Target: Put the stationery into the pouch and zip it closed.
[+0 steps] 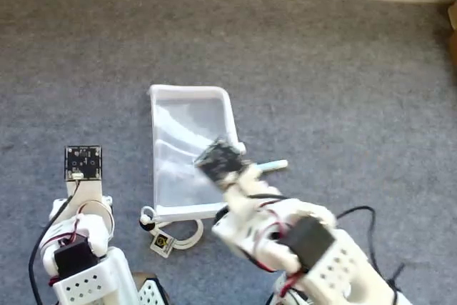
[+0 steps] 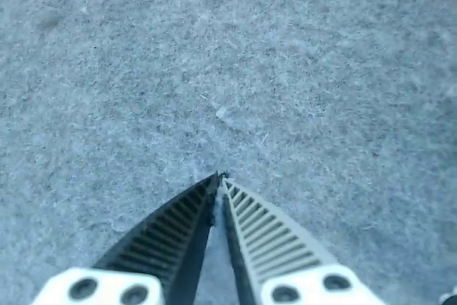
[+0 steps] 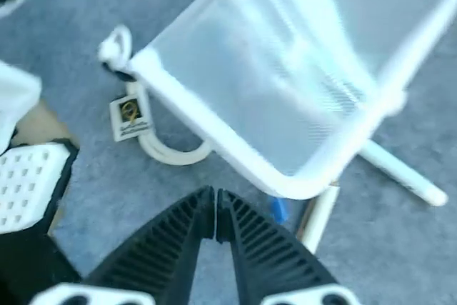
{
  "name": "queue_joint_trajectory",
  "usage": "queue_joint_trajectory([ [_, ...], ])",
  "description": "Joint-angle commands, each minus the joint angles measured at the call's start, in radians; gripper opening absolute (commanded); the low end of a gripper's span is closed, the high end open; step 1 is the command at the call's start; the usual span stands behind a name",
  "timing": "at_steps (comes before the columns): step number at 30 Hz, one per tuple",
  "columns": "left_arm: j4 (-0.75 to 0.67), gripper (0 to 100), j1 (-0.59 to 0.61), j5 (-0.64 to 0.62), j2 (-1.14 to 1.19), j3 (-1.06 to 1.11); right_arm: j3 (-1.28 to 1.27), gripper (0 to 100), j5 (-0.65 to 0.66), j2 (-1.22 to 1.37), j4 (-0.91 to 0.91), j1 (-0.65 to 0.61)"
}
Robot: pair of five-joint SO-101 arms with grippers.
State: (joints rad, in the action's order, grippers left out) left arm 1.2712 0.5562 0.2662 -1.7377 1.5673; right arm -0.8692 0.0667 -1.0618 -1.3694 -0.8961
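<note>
A white mesh pouch (image 1: 189,149) lies flat on the grey carpet, with a white loop strap and a small tag (image 1: 163,243) at its near end. In the right wrist view the pouch (image 3: 285,83) lies ahead of my right gripper (image 3: 215,198), which is shut and holds nothing. A white pen (image 3: 400,171) and another pen with a blue part (image 3: 314,218) stick out from under the pouch's edge. The high view has a pen (image 1: 272,166) beside the pouch, by the right arm. My left gripper (image 2: 220,180) is shut over bare carpet, left of the pouch.
Grey carpet (image 1: 343,76) covers the whole work surface, with open room beyond and right of the pouch. The left arm's base (image 1: 86,269) stands near the pouch's strap end.
</note>
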Motion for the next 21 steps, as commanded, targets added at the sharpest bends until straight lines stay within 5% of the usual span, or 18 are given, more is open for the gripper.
queue_joint_trajectory([
  [1, -0.003, 1, 0.015, -0.009, -0.004, -0.045, 0.019, 0.4, -0.048, 0.108, 0.077, -0.091],
  [13, -0.003, 1, 0.016, -0.009, -0.004, -0.044, -0.054, 0.4, -0.054, 0.407, 0.363, -0.139],
  [21, -0.003, 1, 0.016, -0.009, -0.004, -0.044, -0.05, 0.4, -0.041, 0.532, 0.509, 0.058],
])
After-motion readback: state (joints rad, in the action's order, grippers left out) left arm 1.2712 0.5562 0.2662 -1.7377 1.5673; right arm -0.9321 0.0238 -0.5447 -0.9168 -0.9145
